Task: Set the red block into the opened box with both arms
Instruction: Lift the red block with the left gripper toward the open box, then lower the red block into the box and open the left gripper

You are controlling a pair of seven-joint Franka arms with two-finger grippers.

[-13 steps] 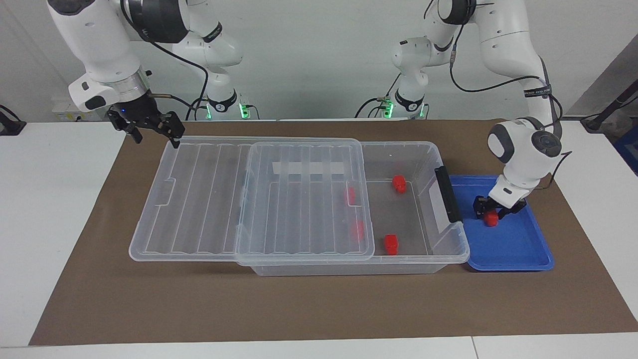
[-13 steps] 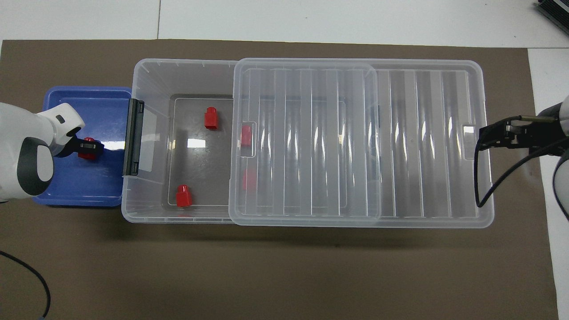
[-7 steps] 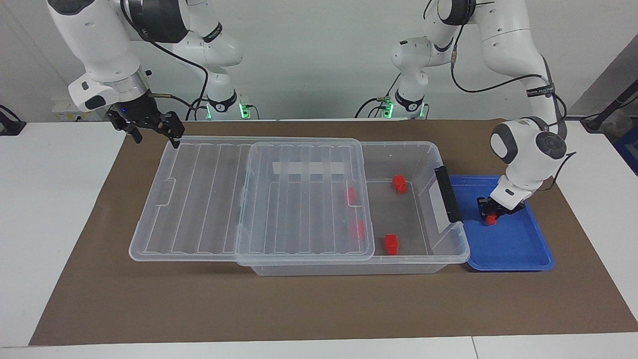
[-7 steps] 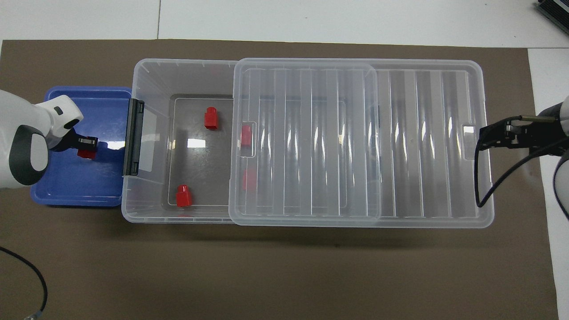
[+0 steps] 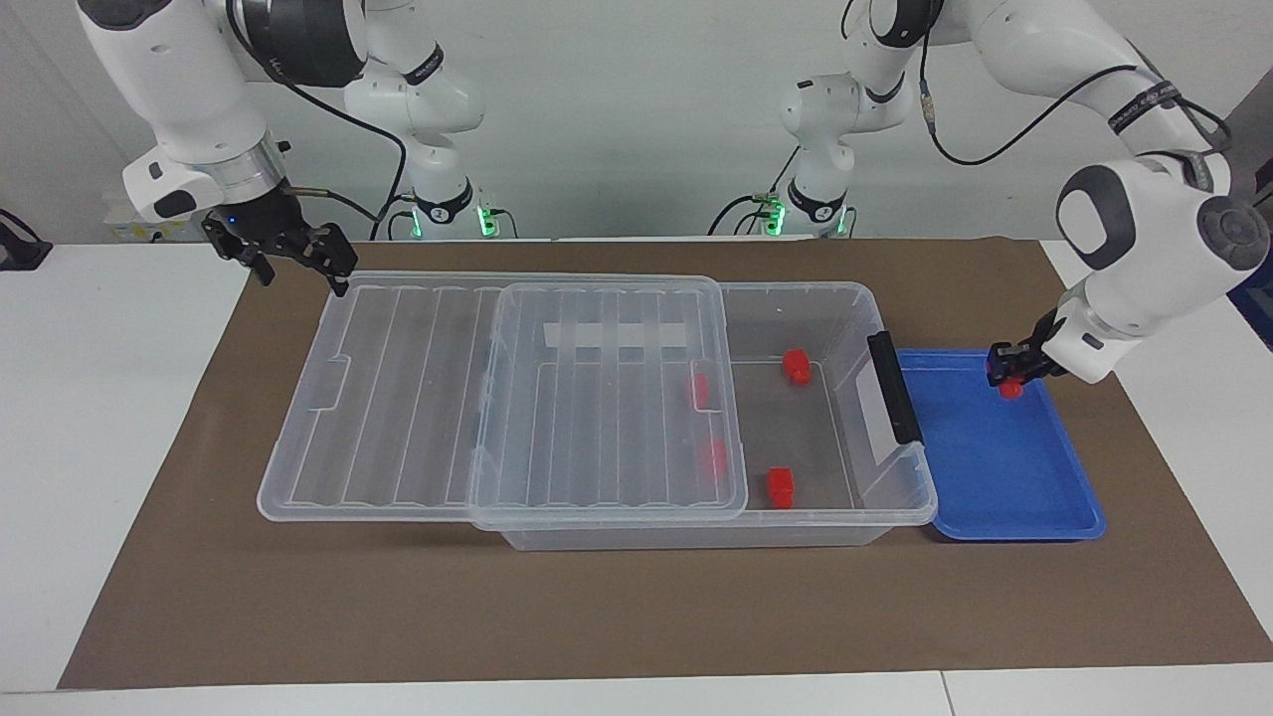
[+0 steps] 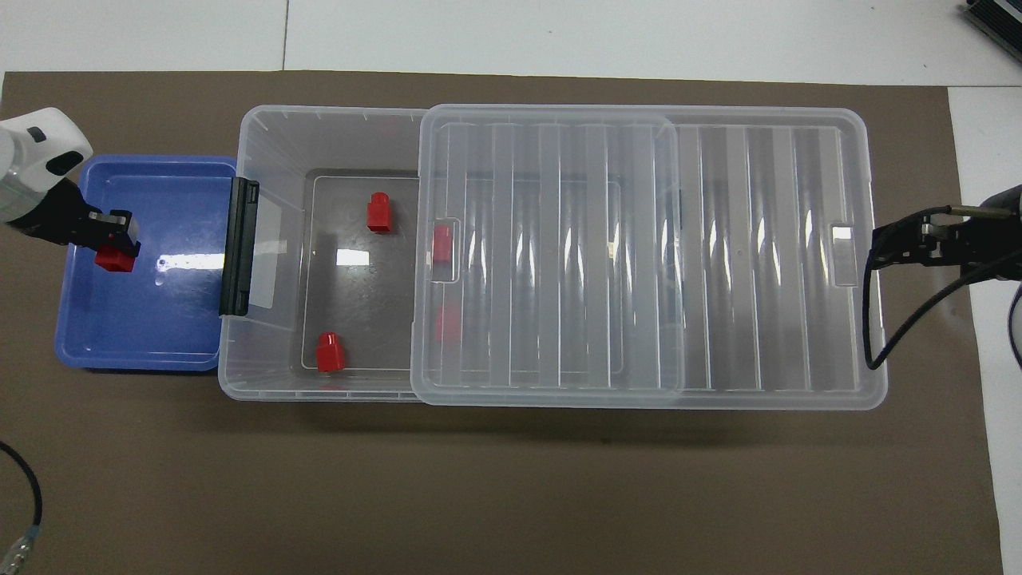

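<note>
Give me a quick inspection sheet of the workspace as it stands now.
Surface: brown mat on white table.
Job's things: clear plastic box, ribbed lid slid toward the right arm's end; four small red blocks inside, two under the lid; fifth red block held over shallow blue tray.
Clutter: a black object on the white table.
Grippers: left tool shut on the fifth block; right tool open, waiting by the lid's corner.
Cables: black cable at right wrist; another on the mat.
Surroundings: white wall.
</note>
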